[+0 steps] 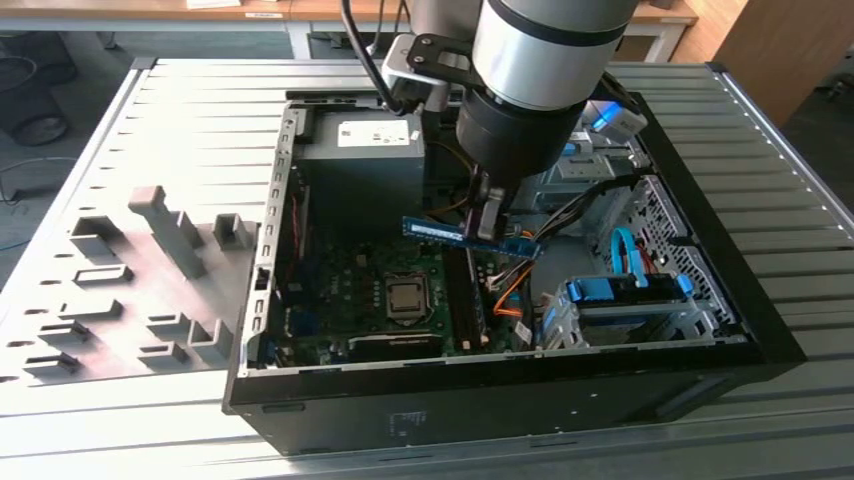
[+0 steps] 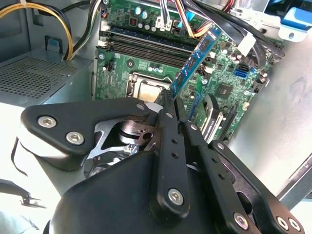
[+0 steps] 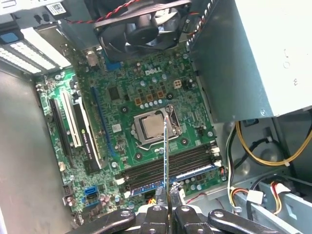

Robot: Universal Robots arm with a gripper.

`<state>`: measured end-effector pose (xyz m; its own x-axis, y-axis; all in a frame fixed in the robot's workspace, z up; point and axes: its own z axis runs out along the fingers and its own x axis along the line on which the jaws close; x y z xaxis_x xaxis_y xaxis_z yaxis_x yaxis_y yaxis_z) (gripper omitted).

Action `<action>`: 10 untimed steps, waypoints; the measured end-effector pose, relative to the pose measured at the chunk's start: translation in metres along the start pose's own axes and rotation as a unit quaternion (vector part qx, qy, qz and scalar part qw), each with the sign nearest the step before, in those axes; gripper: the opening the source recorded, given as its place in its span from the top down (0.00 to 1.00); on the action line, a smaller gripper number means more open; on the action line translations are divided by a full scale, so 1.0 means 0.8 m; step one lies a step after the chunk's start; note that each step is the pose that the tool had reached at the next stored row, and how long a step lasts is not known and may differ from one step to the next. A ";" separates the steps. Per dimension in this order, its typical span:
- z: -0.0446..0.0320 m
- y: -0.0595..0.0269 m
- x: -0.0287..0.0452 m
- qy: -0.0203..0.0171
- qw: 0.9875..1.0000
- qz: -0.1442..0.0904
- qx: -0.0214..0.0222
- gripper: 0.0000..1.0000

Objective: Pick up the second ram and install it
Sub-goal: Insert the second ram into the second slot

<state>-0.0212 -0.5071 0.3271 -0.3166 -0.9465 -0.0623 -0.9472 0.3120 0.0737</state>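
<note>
Gripper: black two-finger gripper [image 1: 489,222] under the thick grey arm, hanging inside the open computer case, above the motherboard; seen from behind in both wrist views [image 2: 171,101] [image 3: 168,207].
Fingers: clenched on the second ram, pinching its upper long edge.
Second ram: thin blue-green memory stick with dark chips and a small pale label [image 1: 454,232]; held in the air with its long side roughly level, clear of the board; edge-on in the first wrist view [image 3: 165,146], a thin line lying over the processor socket and the memory slots; slanting away from the fingertips in the second wrist view [image 2: 194,61].
Memory slots: row of long dark parallel slots [image 3: 170,165] [image 2: 146,46], just beside the processor socket, below the held stick.
Processor socket: square silver-framed socket [image 1: 404,297] [image 3: 152,127] [image 2: 146,90] near the middle of the green motherboard [image 1: 340,300].
Computer case: black tower case lying on its side, lid off [image 1: 747,330], on the ribbed metal table [image 1: 761,150].
Power supply: grey metal box [image 1: 360,150] [image 3: 253,53] at the far end of the case, yellow wires beside it.
Fan: black round fan [image 3: 141,27] at the board's edge.
Holder: grey plastic slotted holder [image 1: 147,290] at the table's edge on the exterior view's left, just beside the case.
</note>
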 end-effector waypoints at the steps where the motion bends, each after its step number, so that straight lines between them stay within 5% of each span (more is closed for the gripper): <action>1: 0.0000 0.000 0.0000 0.000 1.000 0.002 0.000 0.86; 10: 0.0001 0.000 0.0000 -0.001 1.000 0.018 0.001 0.86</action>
<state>-0.0212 -0.5071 0.3271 -0.3506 -0.9345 -0.0622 -0.9353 0.3460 0.0737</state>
